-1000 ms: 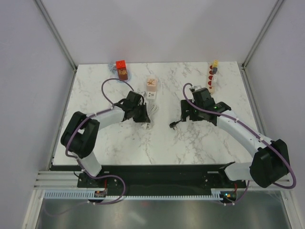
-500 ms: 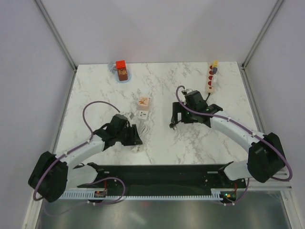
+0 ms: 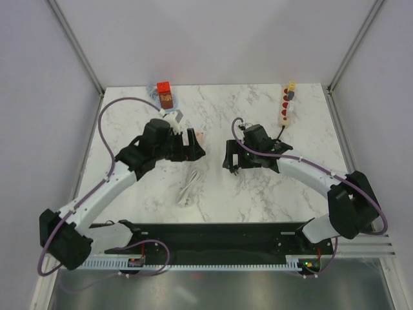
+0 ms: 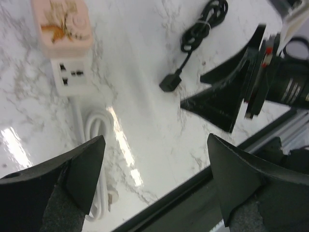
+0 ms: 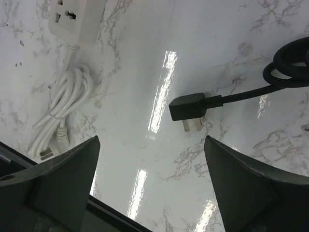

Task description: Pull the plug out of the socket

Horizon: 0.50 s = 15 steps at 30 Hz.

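The black plug (image 5: 190,107) lies loose on the desk (image 3: 258,194), well apart from the white socket (image 4: 70,75). So the pulling looks done. The left end effector (image 4: 154,164) and right end effector (image 5: 152,169) are both spread wide, holding nothing. I think nothing is left to do.

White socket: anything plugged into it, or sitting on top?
Front holes of the white socket are empty. A pink block sits against its far end; that joint is hidden. The black plug lies apart on the marble, prongs bare.
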Each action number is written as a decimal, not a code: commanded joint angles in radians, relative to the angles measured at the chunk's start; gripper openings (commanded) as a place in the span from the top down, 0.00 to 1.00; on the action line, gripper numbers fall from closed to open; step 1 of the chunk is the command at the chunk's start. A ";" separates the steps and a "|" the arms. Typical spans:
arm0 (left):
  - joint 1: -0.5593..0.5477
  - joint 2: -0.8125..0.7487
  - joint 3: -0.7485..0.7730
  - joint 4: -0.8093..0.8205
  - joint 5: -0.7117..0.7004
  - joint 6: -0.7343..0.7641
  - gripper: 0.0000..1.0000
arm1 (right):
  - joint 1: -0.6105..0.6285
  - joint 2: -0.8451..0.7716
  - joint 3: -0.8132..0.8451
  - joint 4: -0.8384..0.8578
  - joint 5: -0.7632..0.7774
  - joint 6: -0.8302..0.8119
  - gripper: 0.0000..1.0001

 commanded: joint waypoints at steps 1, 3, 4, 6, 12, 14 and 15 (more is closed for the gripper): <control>0.009 0.159 0.189 -0.034 -0.124 0.170 0.07 | 0.006 0.029 -0.010 0.070 -0.052 0.019 0.02; 0.011 0.248 0.271 -0.033 -0.144 0.221 0.08 | 0.006 0.036 0.002 0.070 -0.052 0.019 0.02; 0.012 0.279 0.295 -0.033 -0.159 0.235 0.09 | 0.006 0.041 0.005 0.073 -0.063 0.017 0.02; 0.020 0.361 0.354 -0.033 -0.160 0.278 0.10 | 0.006 0.047 0.016 0.074 -0.086 0.017 0.02; 0.052 0.501 0.443 -0.039 -0.137 0.322 0.10 | 0.006 0.041 0.018 0.060 -0.129 0.016 0.02; 0.052 0.541 0.457 -0.037 -0.129 0.323 0.10 | 0.006 0.041 0.025 0.040 -0.135 0.011 0.02; 0.054 0.554 0.471 -0.037 -0.126 0.316 0.11 | 0.006 0.042 0.030 0.032 -0.140 0.007 0.02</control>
